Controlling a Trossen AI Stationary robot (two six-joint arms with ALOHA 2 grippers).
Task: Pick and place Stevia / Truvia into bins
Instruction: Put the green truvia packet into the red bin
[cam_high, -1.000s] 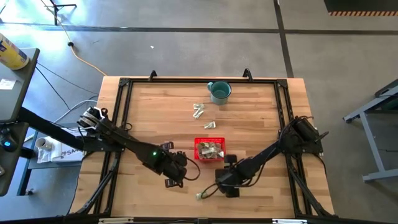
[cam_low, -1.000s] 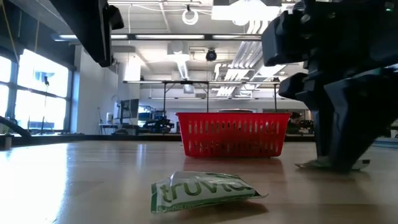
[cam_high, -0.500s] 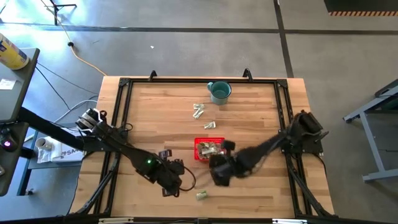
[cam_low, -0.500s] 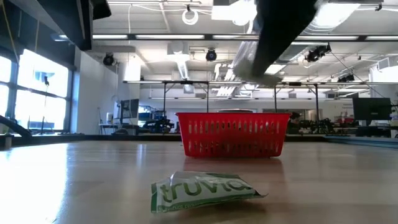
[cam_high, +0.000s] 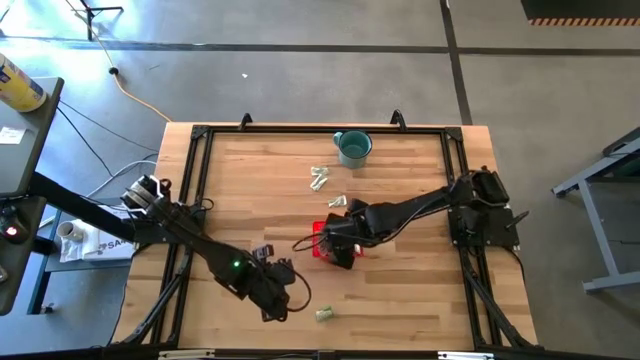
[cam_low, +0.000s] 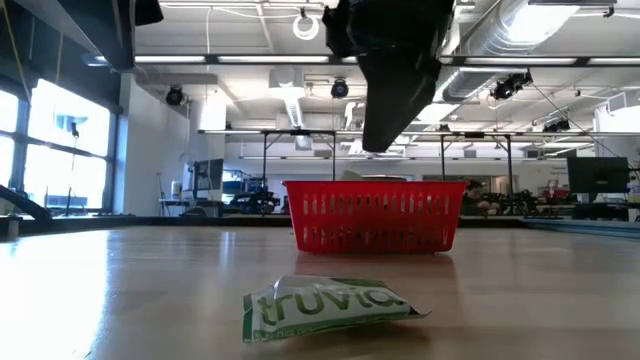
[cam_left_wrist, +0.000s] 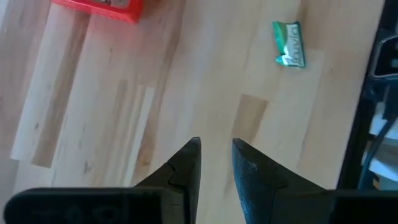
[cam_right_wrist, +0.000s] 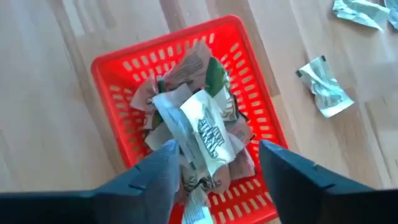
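Note:
The red basket (cam_right_wrist: 124, 62) holds a heap of Truvia packets. My right gripper (cam_right_wrist: 217, 149) hangs open above it, and the topmost packet (cam_right_wrist: 202, 130) shows between its spread fingers, on or just over the heap. In the high view this gripper (cam_high: 340, 245) covers most of the basket (cam_high: 320, 240). My left gripper (cam_left_wrist: 214, 158) hovers over bare wood near the front edge, its fingers a narrow gap apart with nothing between them. One packet (cam_left_wrist: 289, 43) lies flat on the table a short way from it, and it also shows close up in the low view (cam_low: 330, 305).
A teal mug (cam_high: 352, 147) stands at the far edge. Loose packets (cam_high: 320, 178) (cam_high: 337, 201) lie between the mug and the basket, and two show in the right wrist view (cam_right_wrist: 323, 87). A black frame borders the table. Bare wood lies left of the basket.
My right gripper has risen from the table near the front edge, carrying a packet at its tips, and swung toward the far edge to above the basket. The packet no longer hangs at its tips. My left gripper has drifted a little toward the near edge.

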